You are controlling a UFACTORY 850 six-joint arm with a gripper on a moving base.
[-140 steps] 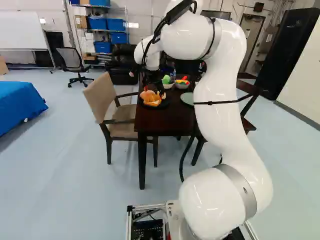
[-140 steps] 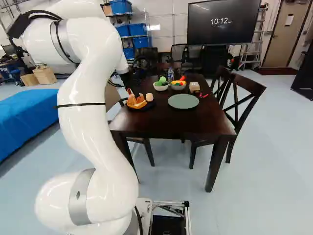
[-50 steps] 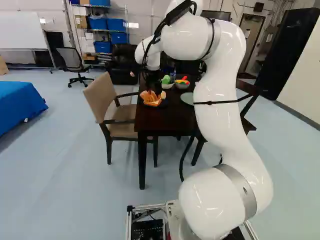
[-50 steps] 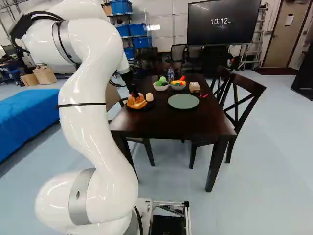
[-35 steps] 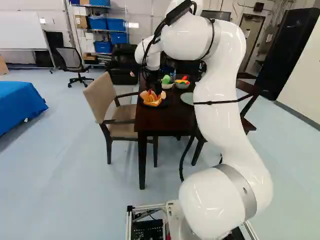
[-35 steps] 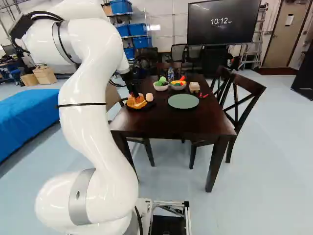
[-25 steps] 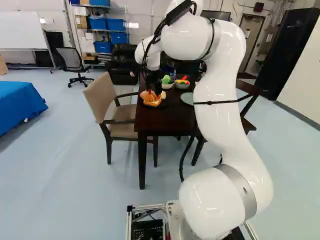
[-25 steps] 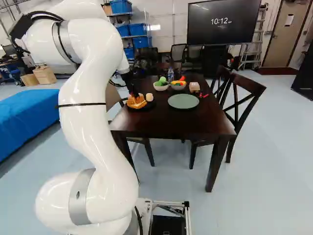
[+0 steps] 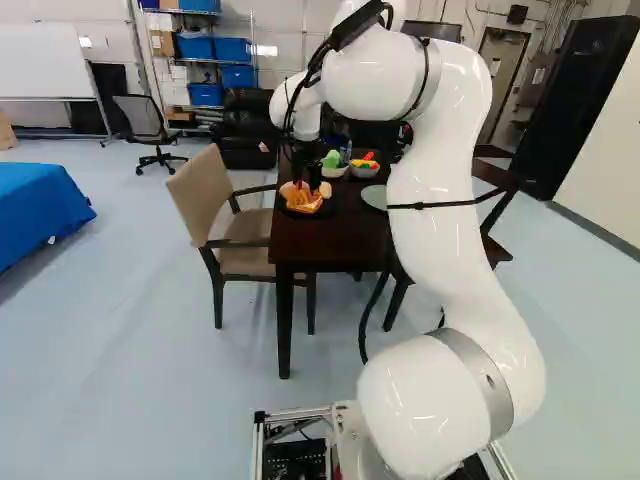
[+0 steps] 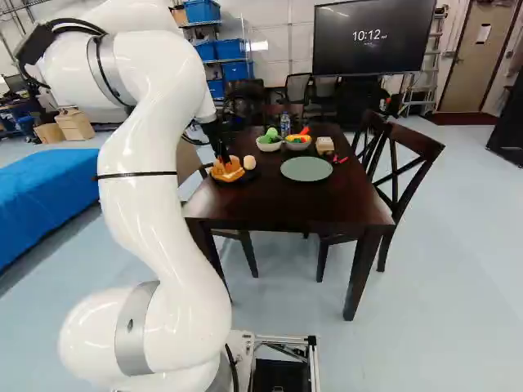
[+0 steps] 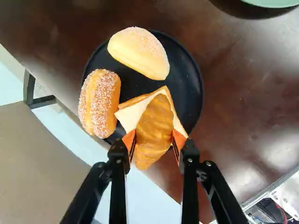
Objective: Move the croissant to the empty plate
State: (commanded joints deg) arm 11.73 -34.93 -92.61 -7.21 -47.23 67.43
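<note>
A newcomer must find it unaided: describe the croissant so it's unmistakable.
On the dark table, find the black plate by the tan armchair. The croissant is over the bread slice there, in the gripper: golden-brown, ridged, tapered, without the pale specks of the two rolls nearby.

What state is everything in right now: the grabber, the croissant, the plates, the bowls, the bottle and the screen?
Grabber: closed on the croissant, a finger at each side.
Croissant: gripped; whether lifted clear of the bread slice, I cannot tell.
Black plate: holding bread.
Green plate: empty.
White bowl, grey bowl: filled.
Bottle: upright.
Screen: on.
</note>
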